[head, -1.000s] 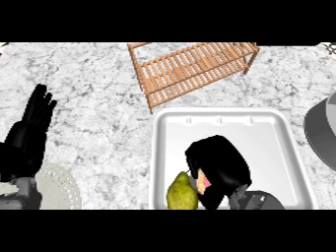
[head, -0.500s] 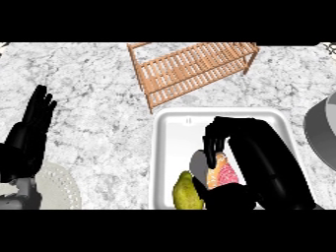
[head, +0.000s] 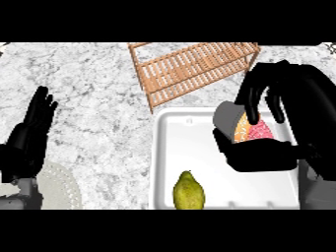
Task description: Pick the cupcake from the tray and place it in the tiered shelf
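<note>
From my station I see the robot's right hand (head: 286, 86) at the right of the head view, over the far right part of the white rectangular tray (head: 164, 147). Its fingers (head: 252, 101) curl down from the far side and its thumb closes in from the near side, so it is pinching the pink-and-orange frosted cupcake in a grey wrapper (head: 256, 132) between them. Much of the cupcake shows between the fingers and thumb, with the frosting and a good part of the wrapper in view. The cupcake sits within the tray's outline, to the right of its middle (I cannot tell from this steep angle whether it is touching the tray floor or raised off it).

The slatted wooden tiered shelf (head: 192, 69) stands on the grey-white marble counter (head: 97, 93) just beyond the tray's far edge, tilted across the view; its right end lies close to the right hand's fingers.

A yellow-green pear (head: 188, 191) lies in the near part of the tray, left of the hand and well apart from the cupcake.

The left hand (head: 26, 135) rests at the left, fingers straight and pointing to the far side, holding nothing. Beside it, near the lower left, is a round white plate (head: 60, 189).
</note>
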`<action>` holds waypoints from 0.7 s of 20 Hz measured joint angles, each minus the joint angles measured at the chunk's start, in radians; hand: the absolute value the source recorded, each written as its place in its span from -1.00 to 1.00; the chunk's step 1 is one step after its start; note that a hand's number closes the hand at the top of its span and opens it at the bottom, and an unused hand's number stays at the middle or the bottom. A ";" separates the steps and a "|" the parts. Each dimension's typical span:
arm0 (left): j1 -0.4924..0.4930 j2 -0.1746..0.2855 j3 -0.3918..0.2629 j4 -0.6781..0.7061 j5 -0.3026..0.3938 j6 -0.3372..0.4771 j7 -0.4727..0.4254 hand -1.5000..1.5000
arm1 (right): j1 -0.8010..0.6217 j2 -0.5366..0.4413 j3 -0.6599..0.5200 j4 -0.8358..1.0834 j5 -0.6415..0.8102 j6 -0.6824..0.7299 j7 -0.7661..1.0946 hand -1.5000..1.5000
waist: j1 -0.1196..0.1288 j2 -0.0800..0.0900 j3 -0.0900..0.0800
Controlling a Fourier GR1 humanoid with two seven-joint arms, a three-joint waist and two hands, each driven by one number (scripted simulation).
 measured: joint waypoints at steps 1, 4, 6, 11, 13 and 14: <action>-0.012 0.002 0.003 -0.002 -0.001 0.002 0.012 0.00 | -0.021 -0.001 -0.010 0.034 0.008 -0.012 -0.010 1.00 | 0.001 0.000 0.000; -0.020 0.002 0.000 -0.023 -0.008 0.004 0.040 0.00 | -0.093 -0.024 -0.076 0.155 0.012 -0.052 -0.059 1.00 | 0.004 0.002 0.000; -0.011 -0.010 -0.005 -0.015 -0.017 0.007 0.022 0.00 | -0.110 -0.027 -0.089 0.209 0.027 -0.090 -0.086 1.00 | 0.004 0.002 0.000; -0.030 -0.013 0.007 0.009 -0.009 -0.007 0.011 0.00 | -0.144 -0.038 -0.133 0.382 0.051 -0.207 -0.204 1.00 | 0.005 0.003 0.000; -0.026 -0.013 0.006 -0.001 -0.011 -0.009 0.018 0.00 | -0.151 -0.033 -0.133 0.457 0.069 -0.264 -0.257 1.00 | 0.007 0.003 0.000; -0.029 -0.013 0.005 0.002 -0.017 -0.007 0.018 0.00 | -0.163 -0.036 -0.143 0.495 0.072 -0.287 -0.280 1.00 | 0.007 0.004 0.001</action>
